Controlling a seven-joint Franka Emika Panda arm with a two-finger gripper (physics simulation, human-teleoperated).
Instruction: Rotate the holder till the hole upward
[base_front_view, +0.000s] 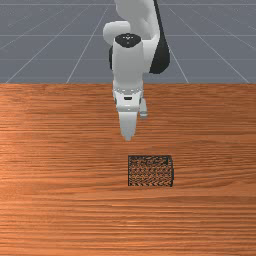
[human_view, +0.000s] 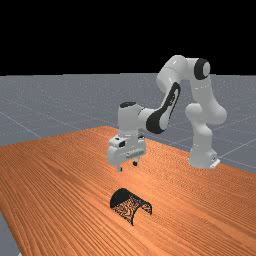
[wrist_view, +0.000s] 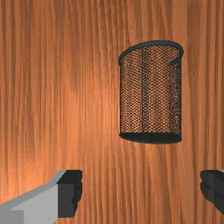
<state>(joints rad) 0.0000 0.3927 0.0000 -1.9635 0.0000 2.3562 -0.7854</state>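
Sideways holder (wrist_view: 145, 96); gap to spread hand (human_view: 127, 166)

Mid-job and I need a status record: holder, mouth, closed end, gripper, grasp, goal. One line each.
holder: black wire-mesh cup, lying on its side on the orange-brown wooden table
mouth: rim faces the front view's right
closed end: dark base, toward the front view's left
gripper: white two-finger gripper, open, raised above the table
grasp: none; holder not between the fingers
goal: not met; mouth points sideways
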